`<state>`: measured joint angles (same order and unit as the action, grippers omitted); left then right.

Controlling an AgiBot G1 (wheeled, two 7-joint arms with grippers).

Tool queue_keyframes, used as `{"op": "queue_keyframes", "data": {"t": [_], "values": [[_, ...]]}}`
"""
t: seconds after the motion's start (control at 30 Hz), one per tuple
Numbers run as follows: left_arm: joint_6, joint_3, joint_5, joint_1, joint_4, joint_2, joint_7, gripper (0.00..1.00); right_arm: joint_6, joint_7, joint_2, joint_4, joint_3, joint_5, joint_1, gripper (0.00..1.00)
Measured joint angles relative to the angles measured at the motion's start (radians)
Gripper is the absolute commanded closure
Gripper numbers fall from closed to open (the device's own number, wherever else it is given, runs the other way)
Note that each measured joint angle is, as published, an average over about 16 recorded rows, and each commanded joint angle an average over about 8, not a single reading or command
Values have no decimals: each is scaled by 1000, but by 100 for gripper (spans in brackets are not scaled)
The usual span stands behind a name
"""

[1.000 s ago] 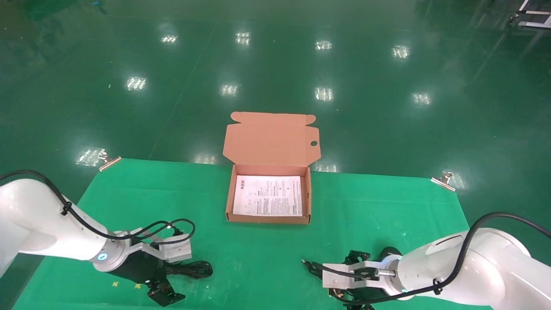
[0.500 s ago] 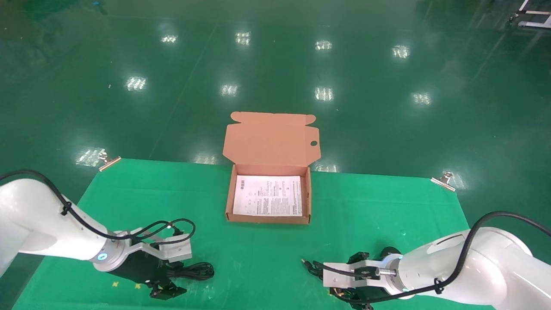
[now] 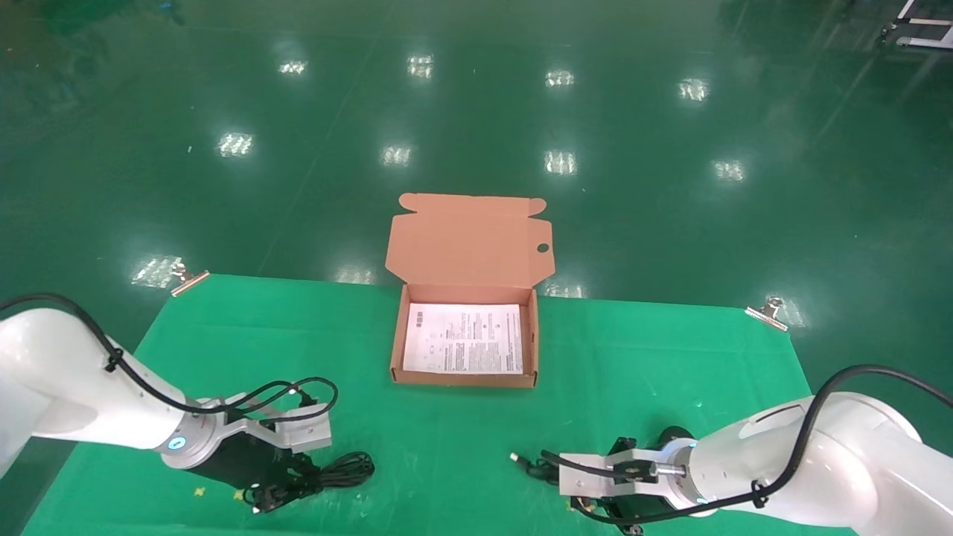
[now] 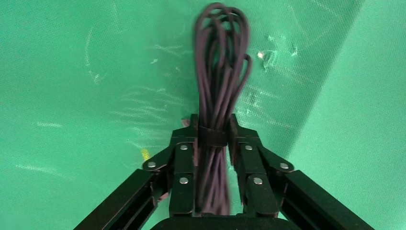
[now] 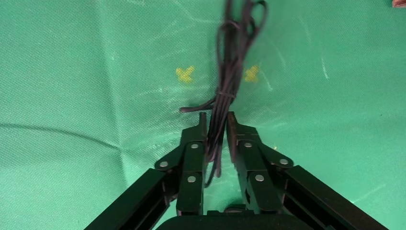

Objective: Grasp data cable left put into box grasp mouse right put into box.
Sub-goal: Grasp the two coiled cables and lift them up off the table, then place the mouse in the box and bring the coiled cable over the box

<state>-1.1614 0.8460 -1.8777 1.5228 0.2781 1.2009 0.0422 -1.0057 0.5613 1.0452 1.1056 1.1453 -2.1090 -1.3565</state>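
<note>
At lower left, the left gripper (image 4: 213, 132) clamps the data cable (image 4: 218, 91). At lower right, the right gripper (image 5: 216, 125) pinches the mouse's cord (image 5: 230, 72). The centred box (image 3: 465, 383) holds an illegibly printed sheet (image 3: 463, 339).

Green-clothed table (image 3: 640, 372) carries open box (image 3: 464, 379), near far edge.

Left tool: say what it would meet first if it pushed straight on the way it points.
The left tool, shut on the data cable, points along the bundle. Beyond the loops only bare green cloth shows, so it would likely meet that; depth is unclear.
</note>
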Motion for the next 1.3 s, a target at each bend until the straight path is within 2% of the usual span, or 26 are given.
{"op": "queue_keyframes", "data": {"t": [0.2,0.4,0.6,0.73,0.97,1.3], "values": [[13,1,-6,10,11,-12,-7,100,4,14,-9,8,-8,-5,-11,100],[45,-8,-5,31,72,-54,-33,100,15,79,-50,65,-42,-50,-57,100],[95,-35,12,53,209,-125,-54,100,36,165,-92,150,-94,-134,-145,100],[141,-61,27,58,338,-170,-53,100,67,204,-92,190,-127,-192,-210,100],[256,-95,10,41,575,-213,-10,100,175,187,-6,148,-164,-232,-311,100],[410,-110,-101,25,774,-204,72,100,370,40,184,-79,-172,-151,-417,100]]}}
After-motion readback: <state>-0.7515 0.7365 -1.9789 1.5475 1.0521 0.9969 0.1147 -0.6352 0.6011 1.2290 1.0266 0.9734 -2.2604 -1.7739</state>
